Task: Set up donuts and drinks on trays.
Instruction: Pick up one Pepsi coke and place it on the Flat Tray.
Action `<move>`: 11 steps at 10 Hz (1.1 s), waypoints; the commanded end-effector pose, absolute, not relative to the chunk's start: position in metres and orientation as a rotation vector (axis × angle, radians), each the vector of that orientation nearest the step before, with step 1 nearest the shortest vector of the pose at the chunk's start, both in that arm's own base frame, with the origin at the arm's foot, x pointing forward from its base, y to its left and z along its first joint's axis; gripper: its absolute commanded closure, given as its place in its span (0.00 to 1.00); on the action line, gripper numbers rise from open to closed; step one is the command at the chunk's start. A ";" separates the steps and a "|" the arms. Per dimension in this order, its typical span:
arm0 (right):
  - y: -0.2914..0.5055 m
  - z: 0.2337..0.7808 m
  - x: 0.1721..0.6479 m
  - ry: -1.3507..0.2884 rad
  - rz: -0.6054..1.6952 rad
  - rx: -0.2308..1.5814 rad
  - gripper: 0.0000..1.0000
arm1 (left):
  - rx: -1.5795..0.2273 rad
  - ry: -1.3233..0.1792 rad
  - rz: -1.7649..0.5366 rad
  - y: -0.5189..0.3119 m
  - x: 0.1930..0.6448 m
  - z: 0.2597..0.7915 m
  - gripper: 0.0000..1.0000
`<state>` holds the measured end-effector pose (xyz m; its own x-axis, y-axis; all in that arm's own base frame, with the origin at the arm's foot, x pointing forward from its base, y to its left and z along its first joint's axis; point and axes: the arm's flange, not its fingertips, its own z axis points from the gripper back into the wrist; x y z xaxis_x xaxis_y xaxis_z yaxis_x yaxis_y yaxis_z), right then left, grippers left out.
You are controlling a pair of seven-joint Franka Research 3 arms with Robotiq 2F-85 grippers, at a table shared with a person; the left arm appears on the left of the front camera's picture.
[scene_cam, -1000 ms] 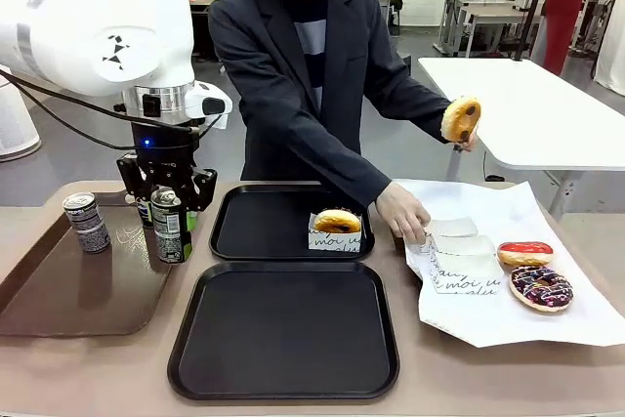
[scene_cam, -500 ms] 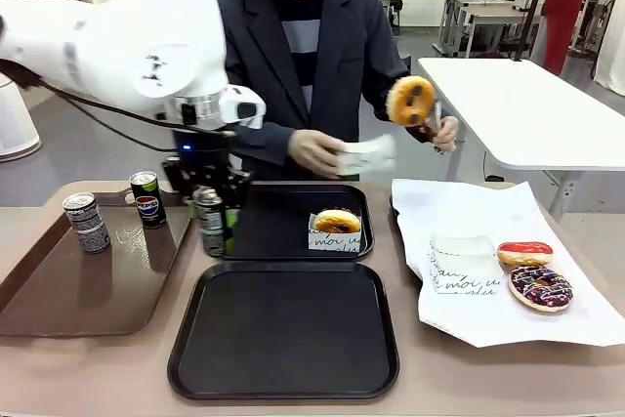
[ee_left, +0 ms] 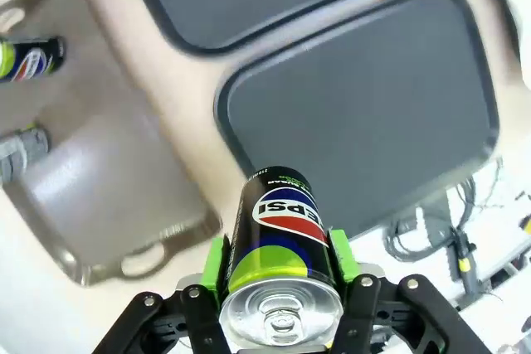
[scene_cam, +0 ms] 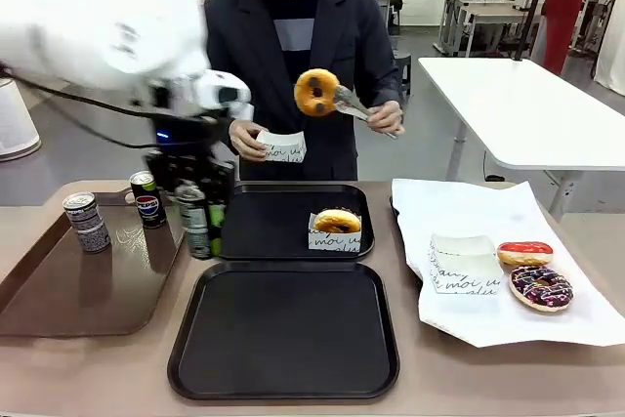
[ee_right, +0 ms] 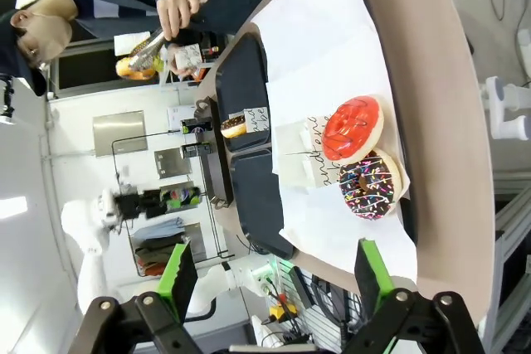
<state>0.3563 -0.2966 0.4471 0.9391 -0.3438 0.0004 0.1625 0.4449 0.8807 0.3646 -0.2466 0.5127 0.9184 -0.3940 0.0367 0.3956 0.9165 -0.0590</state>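
Left to right, as you faced the table: two spare cans (scene_cam: 86, 223) stood on the brown tray (scene_cam: 59, 310). The left gripper (ee_left: 280, 288) clasped a Pepsi can (ee_left: 280, 246) beside the far black tray (scene_cam: 264, 227), which carried a sleeved donut (scene_cam: 336, 224). Above it, a person's tongs (scene_cam: 356, 104) held another donut (scene_cam: 316, 93). The right gripper (ee_right: 274, 288) gaped wide.

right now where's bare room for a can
Near black tray: all bare. Far black tray: bare left of the sleeved donut. Brown tray: bare in front of its two cans. Crowded: white paper, sleeves and two donuts.
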 end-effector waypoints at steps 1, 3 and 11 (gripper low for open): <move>-0.295 0.448 0.355 -0.196 -0.309 1.075 0.00 | -0.118 -0.146 -0.477 -0.200 0.283 0.548 0.42; -0.295 0.448 0.355 -0.196 -0.309 1.075 0.00 | -0.107 -0.132 -0.480 -0.207 0.285 0.537 0.42; -0.295 0.448 0.355 -0.196 -0.309 1.075 0.00 | 0.001 -0.185 -0.302 -0.245 0.383 0.512 0.42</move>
